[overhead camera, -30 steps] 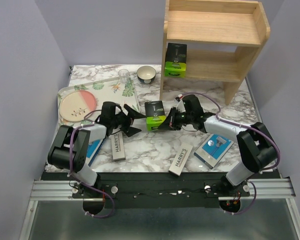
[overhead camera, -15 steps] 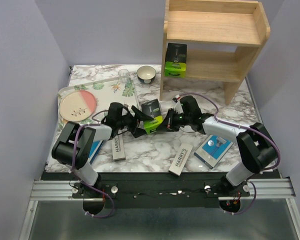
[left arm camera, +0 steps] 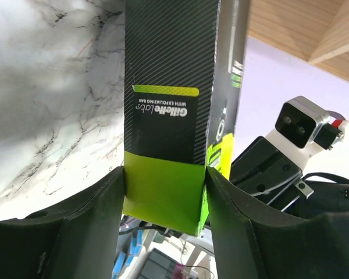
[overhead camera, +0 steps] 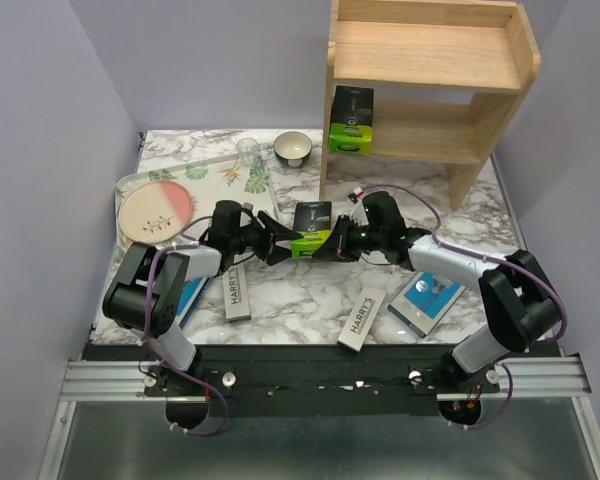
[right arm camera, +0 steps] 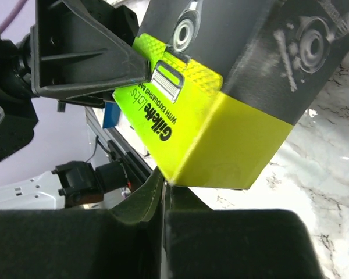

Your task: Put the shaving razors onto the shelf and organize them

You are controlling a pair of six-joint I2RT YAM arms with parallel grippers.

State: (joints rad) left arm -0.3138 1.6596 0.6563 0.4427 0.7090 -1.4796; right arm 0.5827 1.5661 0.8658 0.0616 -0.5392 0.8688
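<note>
Near the table (overhead camera: 300, 288) centre, left jaws clamp the black box (overhead camera: 310, 222); right jaws: cannot tell.

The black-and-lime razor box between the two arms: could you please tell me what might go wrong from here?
The left pincer clamps only the lime end of the black-and-lime box, so it could pivot or slip. The right pincer meets just a lime corner, grip unclear; a mistimed release might drop it onto the marble table.
</note>
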